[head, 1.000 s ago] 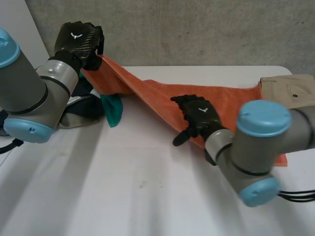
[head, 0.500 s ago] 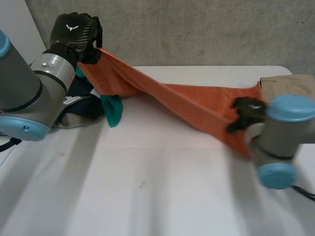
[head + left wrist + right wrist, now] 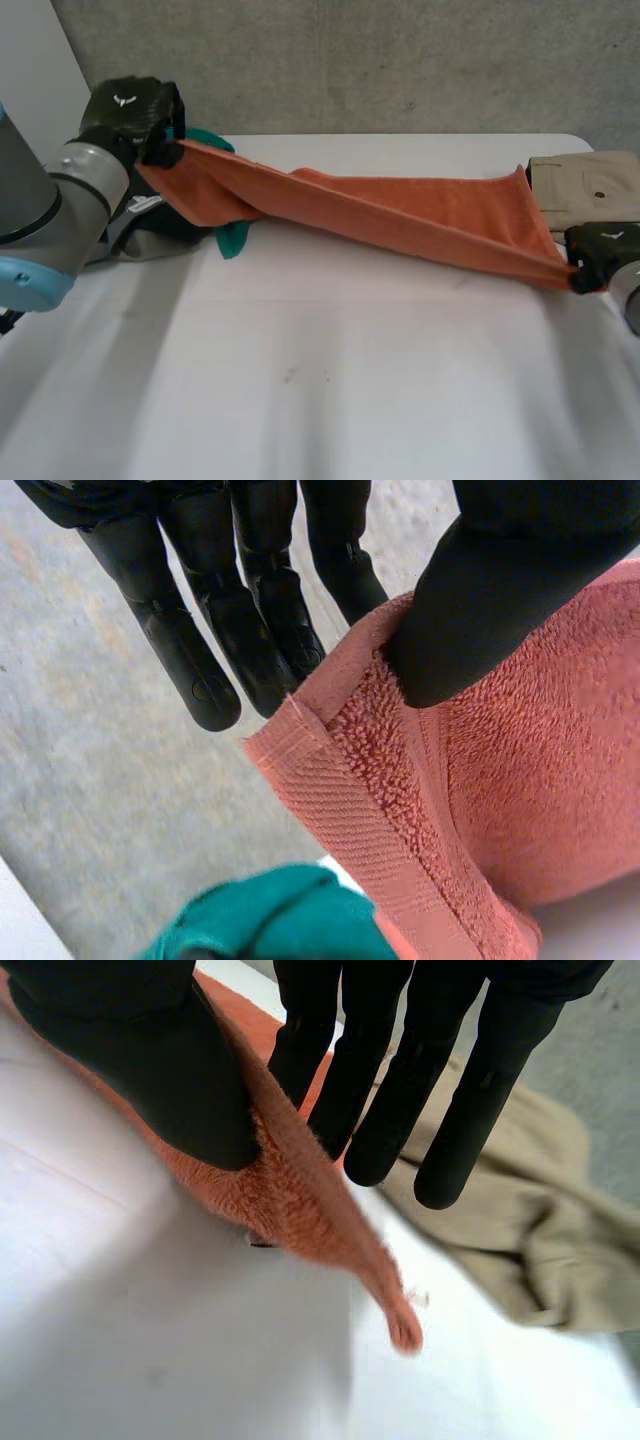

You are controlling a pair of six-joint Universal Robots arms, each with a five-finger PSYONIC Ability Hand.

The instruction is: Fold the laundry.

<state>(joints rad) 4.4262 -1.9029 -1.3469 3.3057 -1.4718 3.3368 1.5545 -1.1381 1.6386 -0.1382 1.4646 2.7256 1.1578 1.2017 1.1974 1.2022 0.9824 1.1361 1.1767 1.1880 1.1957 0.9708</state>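
Note:
An orange towel (image 3: 400,215) hangs stretched across the table between both hands. My left hand (image 3: 130,115) holds its far-left corner raised; in the left wrist view the thumb (image 3: 500,590) pinches the hemmed towel corner (image 3: 400,770) against the fingers (image 3: 260,630). At the table's right edge my right hand (image 3: 597,252) grips the towel's other end. There the thumb (image 3: 150,1060) presses the orange towel edge (image 3: 290,1190) against the fingers (image 3: 370,1090), with a small tip of cloth hanging past them.
A pile of dark and teal clothes (image 3: 200,215) lies under the left hand, the teal cloth (image 3: 270,920) showing below the towel corner. Folded beige trousers (image 3: 590,185) lie at the back right, right behind the right hand (image 3: 520,1240). The white table (image 3: 320,380) spreads in front.
The right hand slid along the towel from its middle out to the right end and closed on it. The left hand sank and moved left, drawing the towel taut.

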